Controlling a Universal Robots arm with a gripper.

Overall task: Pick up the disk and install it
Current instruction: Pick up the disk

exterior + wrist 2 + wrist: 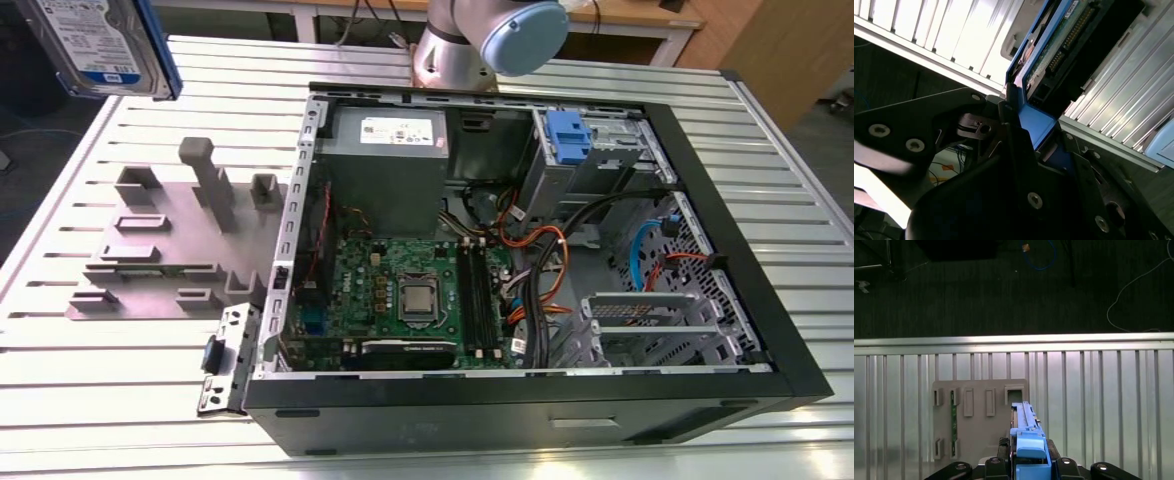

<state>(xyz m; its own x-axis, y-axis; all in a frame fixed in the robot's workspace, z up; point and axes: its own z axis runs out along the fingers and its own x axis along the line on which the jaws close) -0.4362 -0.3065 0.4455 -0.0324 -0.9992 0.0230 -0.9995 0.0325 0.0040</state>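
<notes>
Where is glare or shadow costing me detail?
Exterior view: glare streaks the slatted metal table along its near edge; the open black computer case is evenly lit. Second wrist view: table slats wash out white, and the gripper holding the silver blue-railed hard drive is in shadow. First wrist view: the floor beyond the table is dark.

The arm (447, 50) is a silver tube with a round pale-blue cap (525, 35). Its pincer (1029, 467) is black plates studded with silver screws (1034, 200).
</notes>
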